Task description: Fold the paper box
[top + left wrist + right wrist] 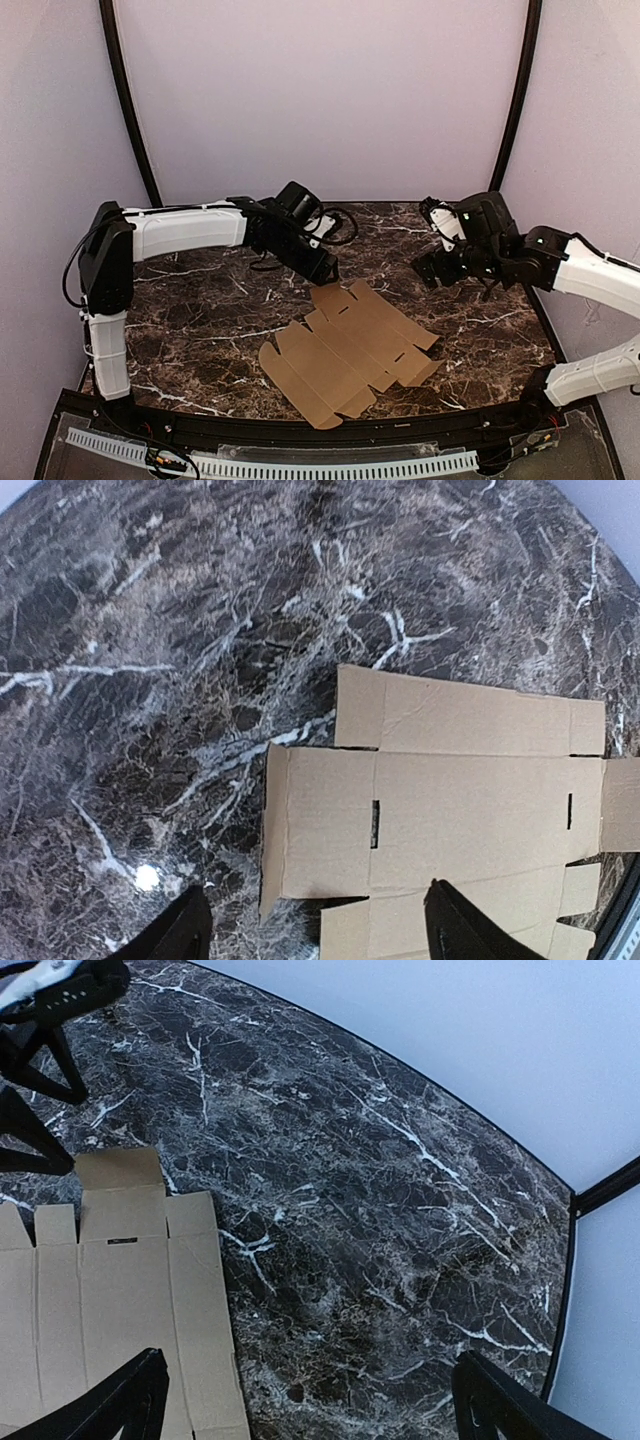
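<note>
Paper box [350,350] lies unfolded as a flat brown sheet on the marble table [200,300], near the front and a little right of the middle. Its long axis runs diagonally. The nearest corner comes close to the table's front edge, and its far corner points toward the back wall. Tabs, notches and small slits break up its outline.

Bare marble stretches wide to the left of the sheet and behind it. A narrower strip stays free on the right.

The left gripper [328,270] hangs over the sheet's far corner with its fingers apart. In its wrist view one finger [185,928] sits over bare marble and the other over cardboard, straddling the sheet's edge. Whether either tip touches the sheet cannot be told.

The right gripper [432,270] hovers over bare marble beyond the sheet's far right side, clear of it, fingers spread wide with nothing between them.

The left wrist view cuts the sheet off at the bottom and right. The right wrist view shows only one end of it, cropped at the left and bottom. The overhead view leaves it unclear whether the right-hand flaps lie fully flat. The right arm's lower links run out of the frame at the side.
</note>
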`<state>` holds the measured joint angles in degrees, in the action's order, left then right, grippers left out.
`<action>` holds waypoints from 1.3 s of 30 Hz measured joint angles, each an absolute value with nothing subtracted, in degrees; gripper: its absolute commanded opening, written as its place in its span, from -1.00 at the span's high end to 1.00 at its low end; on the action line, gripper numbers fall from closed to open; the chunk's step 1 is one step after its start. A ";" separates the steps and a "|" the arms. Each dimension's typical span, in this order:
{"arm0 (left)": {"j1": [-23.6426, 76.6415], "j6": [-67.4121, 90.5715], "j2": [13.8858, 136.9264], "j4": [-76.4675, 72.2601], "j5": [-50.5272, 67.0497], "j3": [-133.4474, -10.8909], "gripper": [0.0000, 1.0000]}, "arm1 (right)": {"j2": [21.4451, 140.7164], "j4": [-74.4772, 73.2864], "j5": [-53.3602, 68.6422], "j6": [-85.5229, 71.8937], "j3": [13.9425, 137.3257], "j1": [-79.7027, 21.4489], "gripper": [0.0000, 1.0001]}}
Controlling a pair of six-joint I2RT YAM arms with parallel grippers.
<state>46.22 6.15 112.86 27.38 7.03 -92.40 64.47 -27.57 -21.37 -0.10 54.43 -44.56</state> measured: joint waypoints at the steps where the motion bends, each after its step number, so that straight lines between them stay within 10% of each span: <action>1: 46.22 5.96 114.61 28.03 7.14 -93.73 -0.28 | 63.99 -27.79 -21.02 -0.93 54.04 -44.56 -0.97; 20: 46.13 5.52 125.16 32.03 6.33 -100.38 0.29 | 61.89 -29.65 -18.13 -5.93 51.37 -44.56 -0.97; 30: 45.87 4.64 126.67 32.56 5.50 -101.36 0.97 | 61.89 -29.67 -17.56 -6.61 51.35 -44.56 -0.97; 39: 45.74 3.55 127.17 32.56 4.25 -101.67 0.99 | 61.60 -30.09 -16.62 -6.72 51.35 -44.56 -0.97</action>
